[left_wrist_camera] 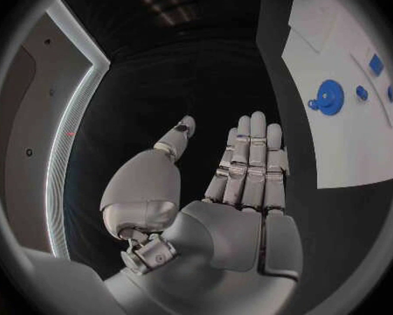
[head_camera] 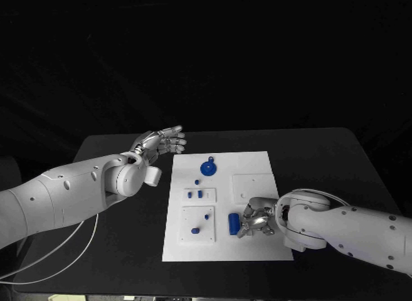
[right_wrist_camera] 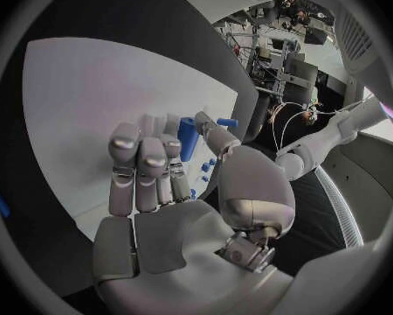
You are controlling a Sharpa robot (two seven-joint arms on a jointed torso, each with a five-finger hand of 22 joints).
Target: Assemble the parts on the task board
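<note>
The flat white rectangular task board (head_camera: 251,248) lies in the middle of the black table (head_camera: 350,157), long side running away from the robot.

Left hand (head_camera: 160,142): hovers over bare table just beside the board's far left corner, not touching the board. Fingers (left_wrist_camera: 249,161) straight and side by side, thumb apart from them, palm bare; it holds nothing.

Right hand (head_camera: 258,219): over the board's near right part, fingers curled in. In the right wrist view a blue cylindrical part (right_wrist_camera: 188,136) stands between the thumb and the fingertips (right_wrist_camera: 153,162) (whether they actually clamp it or only flank it, I cannot tell). In the head view that blue cylinder (head_camera: 234,222) lies just beside the hand, on its board-centre side.

Other parts, placed from the board: a round blue disc-shaped part with a small lug (head_camera: 209,167) near the far edge, also seen in the left wrist view (left_wrist_camera: 329,96); small blue pieces (head_camera: 200,194) on a raised white block near the middle left; a small blue knob (head_camera: 195,231) on the near left block.

A pale cable (head_camera: 52,257) hangs in a loop from the left arm, well away from the board.
</note>
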